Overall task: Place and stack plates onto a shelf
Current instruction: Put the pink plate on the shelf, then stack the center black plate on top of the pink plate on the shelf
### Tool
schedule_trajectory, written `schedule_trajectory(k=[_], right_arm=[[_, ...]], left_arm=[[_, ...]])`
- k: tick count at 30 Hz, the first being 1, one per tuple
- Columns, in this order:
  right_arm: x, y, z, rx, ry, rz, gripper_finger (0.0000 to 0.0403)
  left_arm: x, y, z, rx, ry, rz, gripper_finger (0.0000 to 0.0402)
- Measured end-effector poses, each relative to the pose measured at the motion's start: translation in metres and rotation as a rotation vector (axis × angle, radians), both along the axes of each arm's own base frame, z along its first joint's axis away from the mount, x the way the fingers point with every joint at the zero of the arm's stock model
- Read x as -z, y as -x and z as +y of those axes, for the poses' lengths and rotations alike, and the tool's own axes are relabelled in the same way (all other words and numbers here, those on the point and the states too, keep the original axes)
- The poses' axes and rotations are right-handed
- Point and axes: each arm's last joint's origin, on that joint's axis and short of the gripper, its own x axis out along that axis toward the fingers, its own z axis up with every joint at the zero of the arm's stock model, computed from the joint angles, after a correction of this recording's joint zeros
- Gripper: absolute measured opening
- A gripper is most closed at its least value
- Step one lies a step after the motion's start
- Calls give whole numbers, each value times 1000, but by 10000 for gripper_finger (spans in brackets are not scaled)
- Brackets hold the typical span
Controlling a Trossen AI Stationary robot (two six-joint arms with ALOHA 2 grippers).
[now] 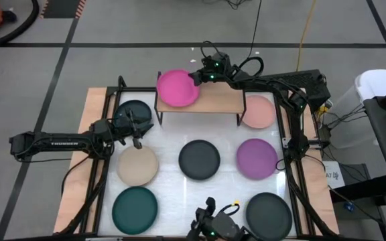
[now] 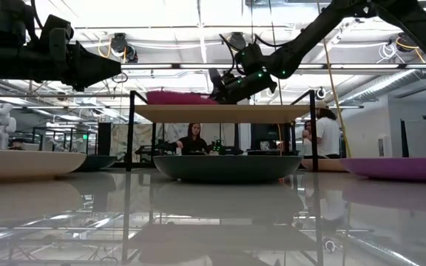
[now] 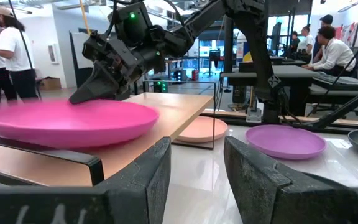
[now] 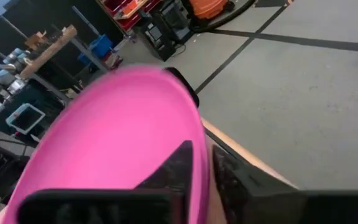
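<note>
Right pincer (image 1: 196,77) sits at the rim of the hot pink plate (image 1: 177,88), which lies on the left end of the shelf (image 1: 220,100) and overhangs its edge a little. In the right wrist view one finger lies over the plate's rim and the other just beside it, with a narrow gap between them; whether they grip the rim or have let it go, I cannot tell. The left wrist view shows the plate's underside flat on the light-wood board, so it looks set down.

Left pincer (image 1: 137,137) hovers above the bench (image 1: 233,184) near its left side, just beside the dark teal plate (image 1: 134,111) at the back left, its fingers apart and holding nothing (the gap between them is plain in its own wrist view).

As for progress, one plate is on the shelf and nothing is stacked yet. Seven plates lie on the bench: the back-left teal one, a beige plate (image 1: 137,166), a second teal plate (image 1: 135,209) at the front left, a charcoal plate (image 1: 200,159) in the middle, a purple plate (image 1: 256,158), a pale pink plate (image 1: 258,112) beside the shelf's right end, and a dark plate (image 1: 269,213) at the front right. Most of the task, by my reading, is left.
</note>
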Motion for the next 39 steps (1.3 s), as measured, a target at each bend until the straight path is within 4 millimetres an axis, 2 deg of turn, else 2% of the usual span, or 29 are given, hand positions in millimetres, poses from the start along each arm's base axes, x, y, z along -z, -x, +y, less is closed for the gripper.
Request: schedule_trajectory(k=[5,9,12,15,18,21,23,25,27,30,34,39], right_arm=[[-1,-2,3,-42,-5,-12,129],[-11,0,5,-141,-45,-82,163],[-34,7,10,-207,-38,-142,173],[-75,21,21,-266,60,-207,175],[-122,43,43,-297,195,-239,172],[-161,70,78,-338,353,-246,167],[-180,90,106,-378,454,-254,165],[-190,111,136,-420,523,-266,165],[-189,130,166,-449,565,-284,165],[-168,155,207,-498,586,-308,165],[-121,182,249,-566,558,-360,165],[-55,205,272,-559,500,-381,165]], left_arm=[[0,0,0,0,0,0,154],[0,0,0,0,0,0,154],[0,0,0,0,0,0,154],[0,0,0,0,0,0,154],[0,0,0,0,0,0,154],[0,0,0,0,0,-1,154],[0,0,0,0,0,0,154],[0,0,0,0,0,0,154],[0,0,0,0,0,0,154],[0,0,0,0,0,-1,154],[-1,0,0,1,9,-9,154],[-8,1,-1,66,271,-170,154]])
